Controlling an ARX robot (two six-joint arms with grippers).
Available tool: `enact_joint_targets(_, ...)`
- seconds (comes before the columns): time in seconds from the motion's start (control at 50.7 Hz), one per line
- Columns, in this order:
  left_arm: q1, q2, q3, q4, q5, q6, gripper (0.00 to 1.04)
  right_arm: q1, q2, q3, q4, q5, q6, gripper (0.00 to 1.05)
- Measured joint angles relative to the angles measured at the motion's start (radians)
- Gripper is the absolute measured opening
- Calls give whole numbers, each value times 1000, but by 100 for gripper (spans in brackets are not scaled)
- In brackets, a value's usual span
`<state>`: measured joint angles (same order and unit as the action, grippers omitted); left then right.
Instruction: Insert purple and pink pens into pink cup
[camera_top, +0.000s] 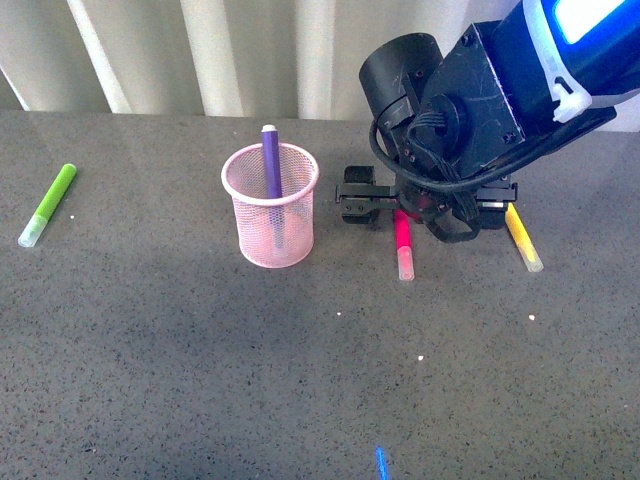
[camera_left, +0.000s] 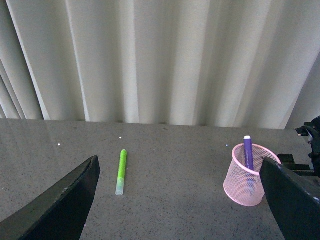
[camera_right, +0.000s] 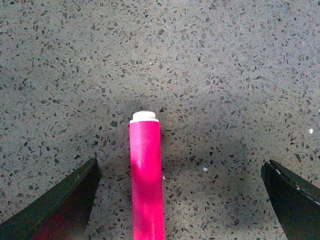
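Observation:
The pink cup (camera_top: 270, 205) stands upright on the grey table with the purple pen (camera_top: 271, 160) standing inside it; both also show in the left wrist view, cup (camera_left: 244, 182) and pen (camera_left: 248, 152). The pink pen (camera_top: 403, 244) lies flat on the table right of the cup, its far end under my right gripper (camera_top: 425, 200). The right gripper is open and low over the pen; in the right wrist view the pen (camera_right: 146, 180) lies between the fingers (camera_right: 60, 210), nearer one side, untouched. My left gripper (camera_left: 180, 200) is open and empty, out of the front view.
A lime-green marker (camera_top: 48, 205) lies at the far left, also seen in the left wrist view (camera_left: 121, 171). A yellow marker (camera_top: 522, 238) lies just right of my right gripper. A pale curtain (camera_top: 250, 50) hangs behind the table's far edge.

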<state>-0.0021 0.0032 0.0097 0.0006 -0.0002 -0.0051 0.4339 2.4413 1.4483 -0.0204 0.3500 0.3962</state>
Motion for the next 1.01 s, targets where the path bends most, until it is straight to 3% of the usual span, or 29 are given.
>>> enact_joint_targets(0.237, 0, 0, 0, 0, 0, 0, 98, 5, 0, -21, 27, -2, 17, 98)
enact_joint_targets(0.552, 0, 0, 0, 0, 0, 0, 98, 27, 6, -27, 34, -40, 44, 37)
enact_joint_targets(0.75, 0, 0, 0, 0, 0, 0, 98, 33, 0, -49, 47, -39, 45, 14)
enact_joint_targets(1.006, 0, 0, 0, 0, 0, 0, 98, 19, -21, -92, 82, -61, 56, 13)
